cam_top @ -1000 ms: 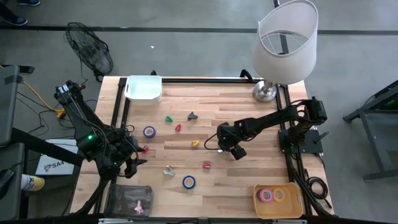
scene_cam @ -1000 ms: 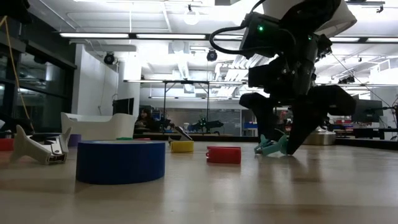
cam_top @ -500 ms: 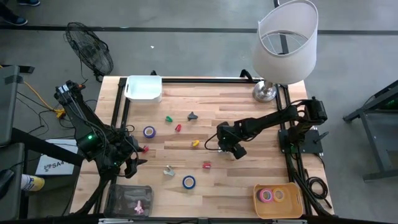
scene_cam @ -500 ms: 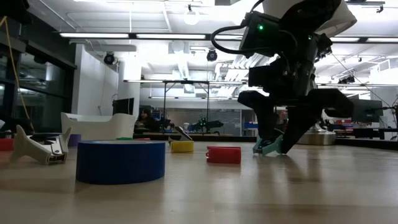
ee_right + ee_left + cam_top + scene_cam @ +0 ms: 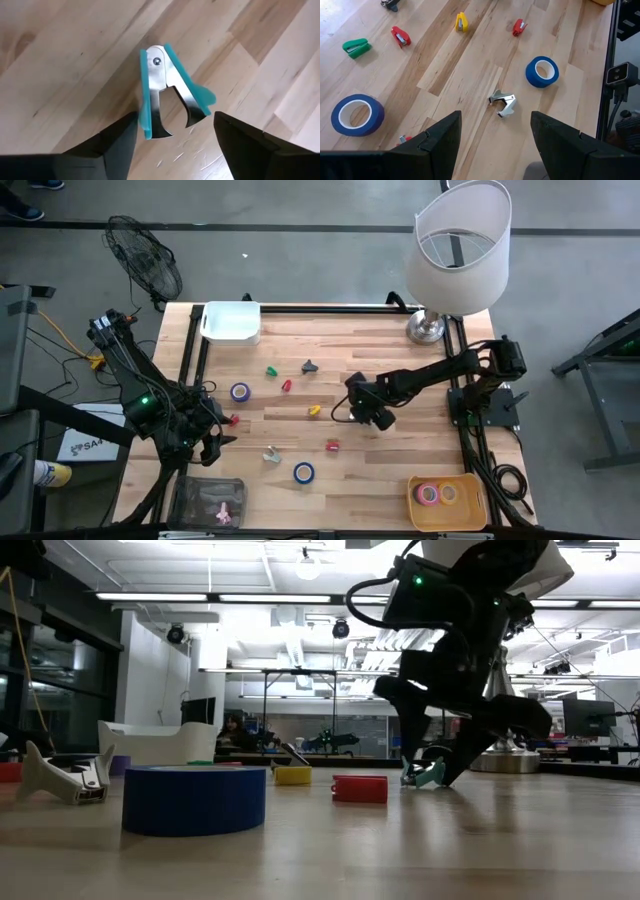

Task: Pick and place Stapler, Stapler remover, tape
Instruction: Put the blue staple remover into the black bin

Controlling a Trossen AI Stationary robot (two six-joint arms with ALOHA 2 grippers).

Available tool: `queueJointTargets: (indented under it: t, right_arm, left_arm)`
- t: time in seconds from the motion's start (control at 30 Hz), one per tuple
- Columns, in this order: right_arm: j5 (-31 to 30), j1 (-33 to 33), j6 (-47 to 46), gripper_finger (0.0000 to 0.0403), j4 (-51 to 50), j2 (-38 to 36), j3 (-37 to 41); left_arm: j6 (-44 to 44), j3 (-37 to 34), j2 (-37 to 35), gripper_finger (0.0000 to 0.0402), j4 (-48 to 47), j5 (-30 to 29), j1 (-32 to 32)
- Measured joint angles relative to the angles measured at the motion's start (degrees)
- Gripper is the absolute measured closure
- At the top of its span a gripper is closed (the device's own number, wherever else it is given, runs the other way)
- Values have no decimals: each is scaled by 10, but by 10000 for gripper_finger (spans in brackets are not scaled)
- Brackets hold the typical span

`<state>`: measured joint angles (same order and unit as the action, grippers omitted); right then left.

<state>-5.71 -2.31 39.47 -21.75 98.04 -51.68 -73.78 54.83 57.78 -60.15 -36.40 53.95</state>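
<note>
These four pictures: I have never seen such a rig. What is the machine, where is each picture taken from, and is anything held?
Two dark robot arms work at a wooden table. One picture looks down from above, one looks level across the tabletop, and two come from cameras on the wrists. The right hand hangs open just over a teal staple remover, fingers either side, gripping nothing yet. The left hand waits open at the table's left edge. Small staplers, blue tape rolls and a white staple remover lie scattered about.
</note>
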Motion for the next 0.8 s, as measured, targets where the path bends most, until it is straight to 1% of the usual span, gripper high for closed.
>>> queueJointTargets:
  t: [0.17,0.33,0.67,0.8]
  right_arm:
    - [15,0,54,148,1,0,0]
    - [41,0,80,148,3,0,0]
    - [53,0,81,152,20,0,0]
    - [53,0,81,163,23,0,0]
  left_arm:
    - [0,0,0,167,0,0,0]
    - [0,0,0,167,0,0,0]
    - [0,0,0,167,0,0,0]
    - [0,0,0,167,0,0,0]
